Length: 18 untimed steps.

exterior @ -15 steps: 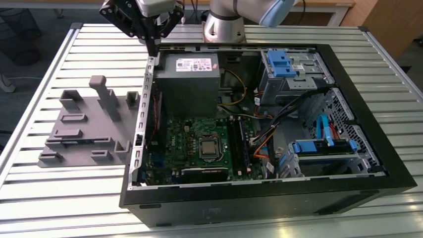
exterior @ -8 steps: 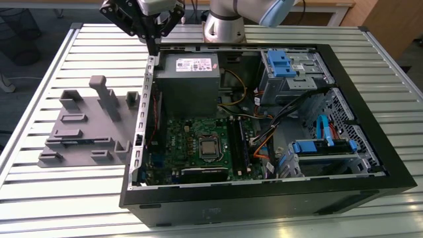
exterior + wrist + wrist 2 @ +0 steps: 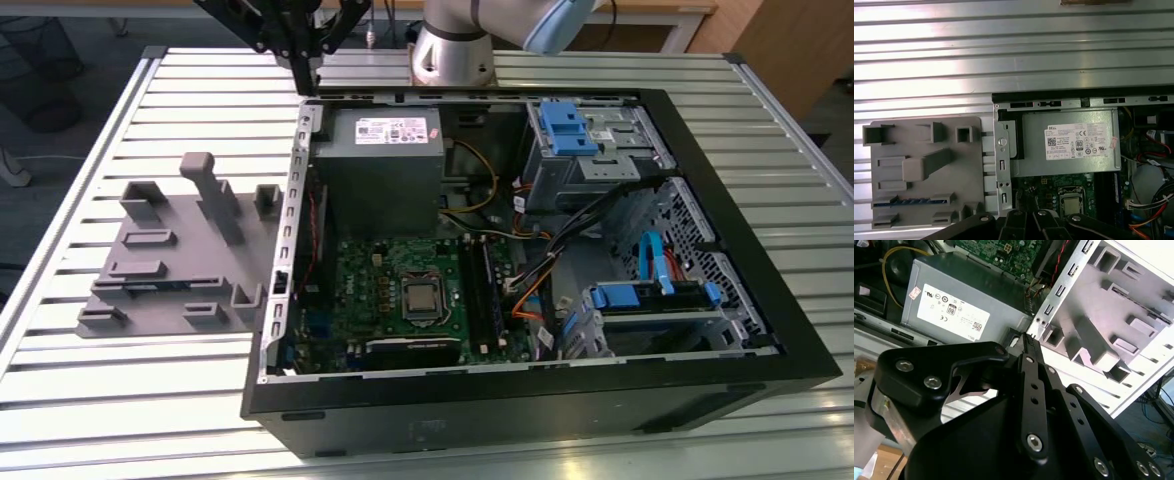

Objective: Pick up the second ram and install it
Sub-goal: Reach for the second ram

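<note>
Hanging above a corner of the computer case [image 3: 534, 400] by its one grey power supply [image 3: 1069, 145], the tool [image 3: 1029, 338] had its fingers pressed together on nothing, so the pick-up looked unstarted. Farther off, just beside the case's side wall on the bench [image 3: 134, 380], the one grey holder block [image 3: 924, 145] held the single blue second ram [image 3: 909, 201] in a slot, installation wholly remaining.

Slatted metal table [image 3: 120, 395], open black computer case [image 3: 534, 400] on it; grey plastic holder block [image 3: 147, 290] just beside the case
</note>
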Motion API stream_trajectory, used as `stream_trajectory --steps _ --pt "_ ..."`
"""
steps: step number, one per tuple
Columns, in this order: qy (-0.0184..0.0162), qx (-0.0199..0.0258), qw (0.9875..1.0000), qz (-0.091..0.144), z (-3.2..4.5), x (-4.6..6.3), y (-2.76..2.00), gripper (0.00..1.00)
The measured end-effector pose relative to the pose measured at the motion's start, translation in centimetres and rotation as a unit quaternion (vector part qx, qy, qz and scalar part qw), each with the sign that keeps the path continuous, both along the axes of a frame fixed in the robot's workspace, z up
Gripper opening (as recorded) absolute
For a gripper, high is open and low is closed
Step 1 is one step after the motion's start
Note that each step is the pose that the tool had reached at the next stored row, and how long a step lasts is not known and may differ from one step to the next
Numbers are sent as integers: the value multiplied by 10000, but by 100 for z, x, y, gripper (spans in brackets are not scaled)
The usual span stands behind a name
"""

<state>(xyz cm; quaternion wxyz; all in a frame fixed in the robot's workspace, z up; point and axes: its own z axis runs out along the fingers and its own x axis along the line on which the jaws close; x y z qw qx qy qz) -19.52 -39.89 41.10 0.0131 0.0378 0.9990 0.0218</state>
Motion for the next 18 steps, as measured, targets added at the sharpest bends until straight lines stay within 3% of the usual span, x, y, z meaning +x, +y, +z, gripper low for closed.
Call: stream_trajectory --steps 4,9,12,18 --pt "1 -1 10000 -1 -29 129 -9 11" --pt "1 -1 10000 -2 -123 520 -13 11" --pt "0 -1 10000 -1 -163 679 -4 11" --pt "0 -1 10000 -1 -177 732 0 11"
